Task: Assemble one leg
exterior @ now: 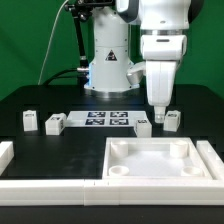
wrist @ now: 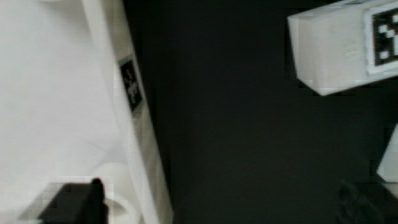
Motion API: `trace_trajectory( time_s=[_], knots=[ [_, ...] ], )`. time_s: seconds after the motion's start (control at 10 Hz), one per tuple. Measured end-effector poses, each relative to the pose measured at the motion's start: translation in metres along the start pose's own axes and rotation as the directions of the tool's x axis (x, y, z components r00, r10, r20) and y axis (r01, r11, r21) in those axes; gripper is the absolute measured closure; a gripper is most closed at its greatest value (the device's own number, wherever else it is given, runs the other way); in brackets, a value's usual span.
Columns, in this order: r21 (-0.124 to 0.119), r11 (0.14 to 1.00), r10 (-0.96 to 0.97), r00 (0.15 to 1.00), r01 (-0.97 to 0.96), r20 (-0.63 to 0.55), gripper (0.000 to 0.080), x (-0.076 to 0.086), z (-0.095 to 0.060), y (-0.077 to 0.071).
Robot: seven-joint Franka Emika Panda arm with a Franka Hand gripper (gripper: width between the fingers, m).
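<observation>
At the pincer (exterior: 158, 108): it hangs low over the tabletop (exterior: 60, 100), tips just above and between two legs. I cannot tell from either view how far apart the jaws stand, and nothing seems held.
Task's thing: the leg (exterior: 170, 120) stands upright just to the exterior view's right of the tips. A second leg (exterior: 143, 127) stands just to their left.
Other legs: a third leg (exterior: 29, 121) and a fourth leg (exterior: 55, 124) stand well apart from these, toward the exterior view's left.
Panel: the square socketed panel (exterior: 150, 147) lies nearer the camera, with no leg in any corner socket.
Marker board: the marker board (exterior: 107, 118) lies flat between the two pairs of legs.
Wrist view: a tagged leg (wrist: 347, 50) shows at one side and a broad white surface (wrist: 54, 100) at the other. I cannot say which parts these are.
Step in hand: by my reckoning I am lining up for a pick, and nothing is assembled yet.
Doing it well: I'd centre on one leg only and come straight down with the jaws clear of both side faces. I'd close on flat opposite faces, low enough that the block won't pivot, then lift it upright before heading to a socket.
Risk: the two legs stand close, so one finger could tip the neighbour.
</observation>
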State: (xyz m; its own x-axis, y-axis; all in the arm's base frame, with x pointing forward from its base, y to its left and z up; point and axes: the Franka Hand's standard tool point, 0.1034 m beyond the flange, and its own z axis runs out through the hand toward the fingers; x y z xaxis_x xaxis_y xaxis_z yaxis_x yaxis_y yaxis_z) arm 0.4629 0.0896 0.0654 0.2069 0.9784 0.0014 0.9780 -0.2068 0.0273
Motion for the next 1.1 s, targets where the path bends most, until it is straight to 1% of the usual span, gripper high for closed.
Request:
trace_trajectory(
  time_s=[0.2,0.3,0.5,0.7,0.8,0.9,1.0,1.1],
  knots=[
    [0.002,1.0,0.005,1.0,-0.005,0.0,0.015,0.0,0.002,0.001],
    [0.004,0.992,0.125,0.992,-0.125,-0.002,0.015,0.0,0.002,0.0],
    [0.005,0.97,0.244,0.97,-0.244,-0.002,0.0151,0.0,0.002,0.0],
    [0.009,0.91,0.414,0.91,-0.414,-0.006,0.0151,0.001,0.002,-0.001],
    [0.019,0.814,0.581,0.814,-0.581,-0.015,0.0151,-0.001,0.005,-0.012],
    [0.035,0.715,0.699,0.715,-0.698,-0.004,0.0151,-0.004,0.01,-0.024],
    [0.045,0.61,0.791,0.611,-0.791,0.01,0.0151,-0.001,0.012,-0.032],
    [0.053,0.499,0.866,0.5,-0.865,0.02,0.0151,0.002,0.013,-0.036]
  ],
)
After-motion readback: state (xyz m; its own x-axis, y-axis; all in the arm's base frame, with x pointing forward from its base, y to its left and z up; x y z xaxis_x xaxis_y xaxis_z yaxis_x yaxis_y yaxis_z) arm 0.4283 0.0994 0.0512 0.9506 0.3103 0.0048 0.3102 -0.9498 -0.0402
